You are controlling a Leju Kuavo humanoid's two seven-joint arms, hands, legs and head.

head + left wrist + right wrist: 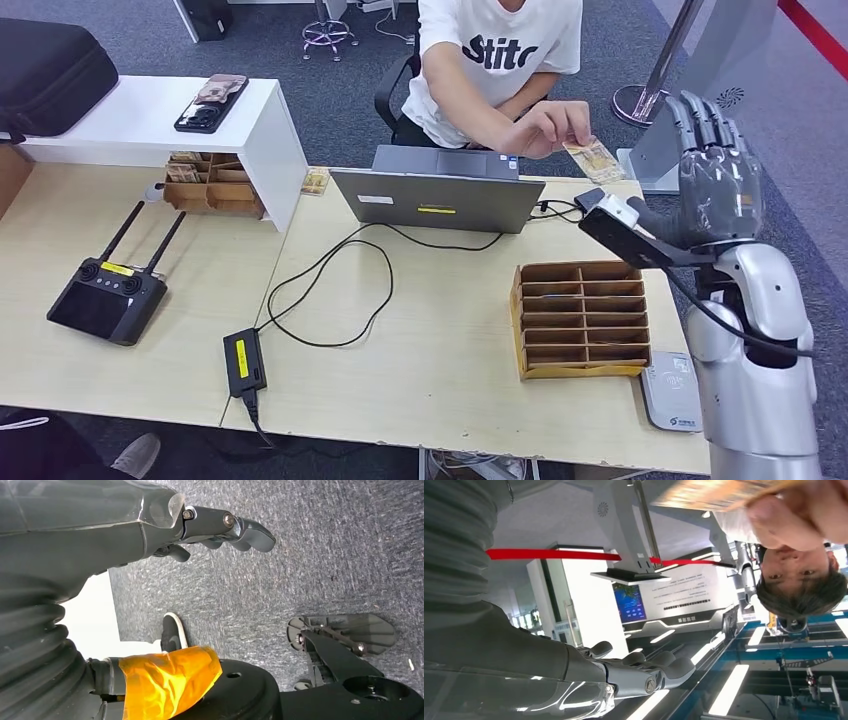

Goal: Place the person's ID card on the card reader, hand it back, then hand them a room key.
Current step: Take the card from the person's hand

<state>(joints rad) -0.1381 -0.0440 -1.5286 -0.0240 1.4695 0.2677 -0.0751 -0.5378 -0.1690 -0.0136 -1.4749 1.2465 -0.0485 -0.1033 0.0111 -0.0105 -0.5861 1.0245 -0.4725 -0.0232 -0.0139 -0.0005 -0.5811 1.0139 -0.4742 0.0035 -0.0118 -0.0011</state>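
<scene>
Head view: the right hand [718, 170] is raised beside the table's far corner, fingers straight and apart, holding nothing. The ID card [592, 158] lies just to its inner side, pinched in the person's hand [548, 128], its long axis slanting toward the robot's fingers; this arm is clearly the nearer one. The card looks thin, tan and printed.

Left wrist view: the left hand [220, 527] hangs over carpet, fingers loosely curled, empty.

Right wrist view: the card's edge [719, 492] hovers beyond the extended fingers [659, 672], not touching.

Head camera looks down on the desk [420, 330]; wrist cameras sit close behind each hand.
</scene>
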